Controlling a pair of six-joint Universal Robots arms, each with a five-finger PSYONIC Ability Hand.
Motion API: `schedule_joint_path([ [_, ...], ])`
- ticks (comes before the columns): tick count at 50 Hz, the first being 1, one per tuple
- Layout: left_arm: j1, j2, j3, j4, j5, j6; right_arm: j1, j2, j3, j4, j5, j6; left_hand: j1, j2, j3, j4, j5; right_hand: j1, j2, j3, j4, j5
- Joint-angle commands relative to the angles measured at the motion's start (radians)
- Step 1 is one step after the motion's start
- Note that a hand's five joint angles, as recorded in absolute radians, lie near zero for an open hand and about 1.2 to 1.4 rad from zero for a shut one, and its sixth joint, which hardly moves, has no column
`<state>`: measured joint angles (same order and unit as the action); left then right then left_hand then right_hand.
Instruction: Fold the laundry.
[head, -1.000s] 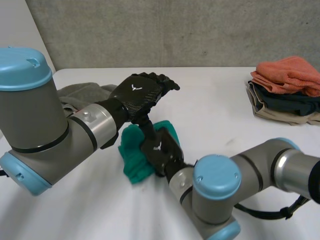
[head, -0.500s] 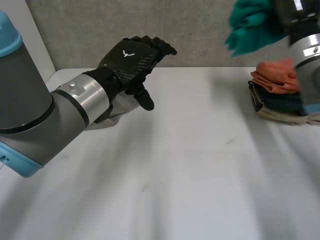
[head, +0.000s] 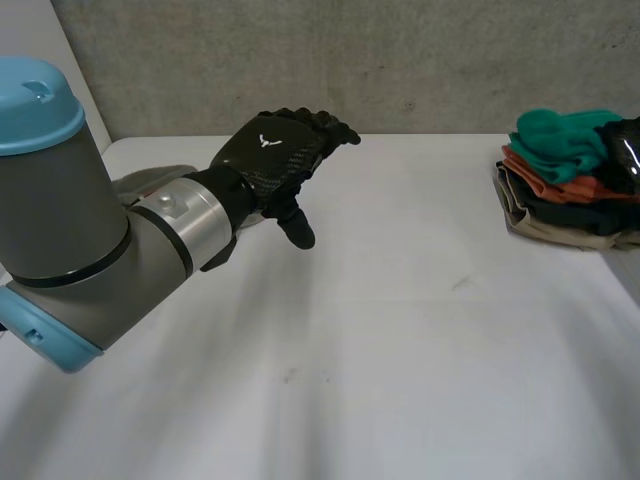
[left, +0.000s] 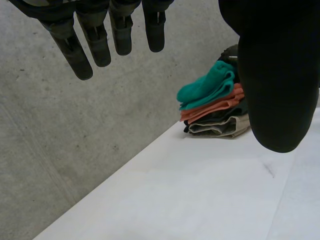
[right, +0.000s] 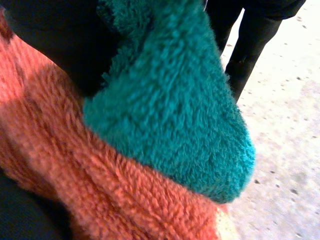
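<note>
A folded teal cloth (head: 558, 138) lies on top of the laundry stack (head: 560, 205) at the table's far right, on an orange towel (head: 545, 172). My right hand (head: 626, 150) is at the cloth's right end. In the right wrist view the teal cloth (right: 175, 110) sits between the thumb and fingers (right: 249, 37) of the right hand (right: 55, 45), pressed onto the orange towel (right: 100, 190). My left hand (head: 278, 160) hovers open over the table's left part, holding nothing. Its straight fingers (left: 95, 42) point toward the stack (left: 215, 107).
A grey garment (head: 150, 182) lies crumpled at the table's far left, behind my left arm (head: 90, 250). The white table (head: 400, 330) ends at a concrete wall (head: 400, 60) behind. The stack stands near the right edge.
My right hand lifted the teal cloth from the middle of the table, swung it up and right, and set it down on the stack. The left hand stayed nearly in place.
</note>
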<state>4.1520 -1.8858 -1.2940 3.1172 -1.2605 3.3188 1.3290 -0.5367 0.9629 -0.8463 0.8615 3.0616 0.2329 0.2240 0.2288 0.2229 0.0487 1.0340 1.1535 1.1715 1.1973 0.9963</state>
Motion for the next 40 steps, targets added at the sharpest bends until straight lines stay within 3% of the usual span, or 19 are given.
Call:
schedule_joint_path([
  [1,-0.010,0.001,-0.001,0.000,-0.013,0.001,0.003,-0.104,0.106,-0.005,-0.056,0.003,-0.008,0.001,-0.004,0.002,0.002,0.362,0.243,0.225,0.199,0.225],
  [3,-0.015,0.001,-0.001,0.000,-0.019,0.001,0.003,-0.114,0.111,0.004,-0.041,0.003,-0.011,-0.002,-0.007,-0.001,-0.001,0.362,0.243,0.225,0.199,0.225],
  [8,-0.024,0.004,0.001,0.000,-0.023,0.001,0.003,-0.127,0.111,0.102,0.049,-0.012,-0.011,-0.002,-0.007,-0.001,-0.001,-0.595,-0.714,-0.732,-0.758,-0.732],
  [12,-0.039,0.011,0.001,0.000,-0.023,-0.001,0.003,-0.183,0.120,0.214,0.108,-0.047,-0.013,-0.005,-0.009,-0.004,-0.004,-0.859,-0.979,-0.997,-1.023,-0.996],
  [20,-0.062,0.014,0.004,0.001,-0.022,-0.004,-0.039,-0.307,0.137,0.472,0.217,-0.187,-0.014,-0.005,-0.009,-0.004,-0.004,-0.859,-0.979,-0.997,-1.023,-0.996],
  [24,-0.062,0.040,0.010,0.001,-0.022,-0.007,-0.088,-0.402,0.129,0.656,0.347,-0.274,-0.016,-0.008,-0.012,-0.006,-0.007,-0.859,-0.979,-0.997,-1.023,-0.996],
  [28,-0.064,0.063,0.018,0.004,-0.022,-0.007,-0.112,-0.474,0.114,0.728,0.491,-0.361,-0.019,-0.011,-0.015,-0.009,-0.010,-0.859,-0.979,-0.997,-1.023,-0.996],
  [34,-0.069,0.106,0.047,0.034,-0.022,-0.025,-0.097,-0.580,0.109,0.649,0.603,-0.492,-0.025,-0.016,-0.021,-0.015,-0.016,-0.859,-0.979,-0.997,-1.023,-0.996],
  [38,-0.061,0.139,0.070,0.054,-0.037,-0.042,0.019,-0.612,0.181,0.482,0.596,-0.492,-0.022,-0.013,-0.018,-0.012,-0.013,-0.859,-0.979,-0.997,-1.023,-0.996],
  [40,-0.055,0.151,0.087,0.057,-0.083,-0.042,0.139,-0.664,0.261,0.379,0.564,-0.482,-0.022,-0.013,-0.018,-0.012,-0.013,-0.859,-0.979,-0.997,-1.023,-0.996],
])
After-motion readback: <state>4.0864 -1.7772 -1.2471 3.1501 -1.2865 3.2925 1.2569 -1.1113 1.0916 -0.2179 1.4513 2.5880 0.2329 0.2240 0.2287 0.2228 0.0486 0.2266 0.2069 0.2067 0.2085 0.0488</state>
